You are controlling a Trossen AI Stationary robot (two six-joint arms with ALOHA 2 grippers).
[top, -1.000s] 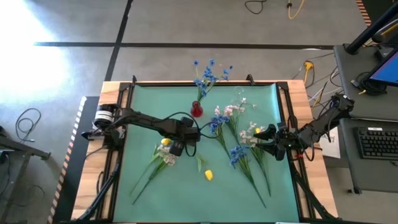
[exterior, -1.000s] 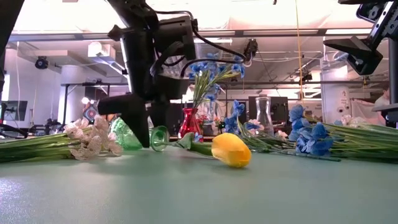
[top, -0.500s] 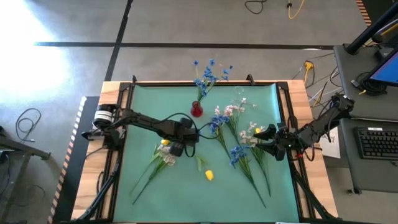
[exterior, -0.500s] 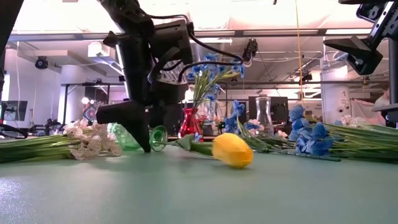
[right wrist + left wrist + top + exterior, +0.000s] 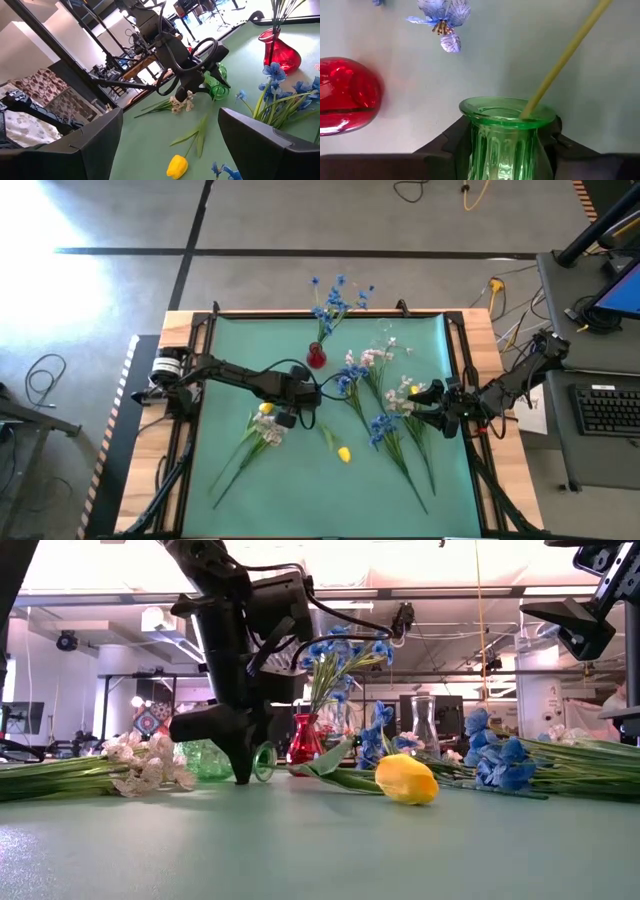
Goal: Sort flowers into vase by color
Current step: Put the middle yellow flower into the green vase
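Observation:
My left gripper (image 5: pixel 284 416) is shut on a green glass vase (image 5: pixel 505 137), which lies on its side low over the mat with its mouth (image 5: pixel 263 760) toward the table's right. A yellow tulip's stem (image 5: pixel 565 55) sticks into that mouth, and its bud (image 5: pixel 344 453) rests on the mat. A red vase (image 5: pixel 316 358) near the far edge stands upright and holds blue flowers. My right gripper (image 5: pixel 422 406) is open, hovering over the loose blue and pink-white flowers (image 5: pixel 385 405) at the right. My left gripper pinches the green vase between its two fingers (image 5: pixel 445 145), one on each side just below the rim (image 5: pixel 506 117). The fingers come from above, pointing down, across the vase. The vase lies sideways; whether it touches the mat I cannot tell.
A pink-white spray with a yellow bud (image 5: pixel 262 425) lies just left of the left gripper, stems toward the near-left corner. A clear glass vase (image 5: pixel 424 725) stands near the far edge. Wooden table edges and black rails frame the green mat (image 5: pixel 300 500); there is free mat at the near side.
The tulip has swung in the vase's mouth: its bud has slid toward the table's right and a little toward the far edge, and its leaf has lifted off the mat. My left gripper has shifted slightly with the vase. The right arm has kept still.

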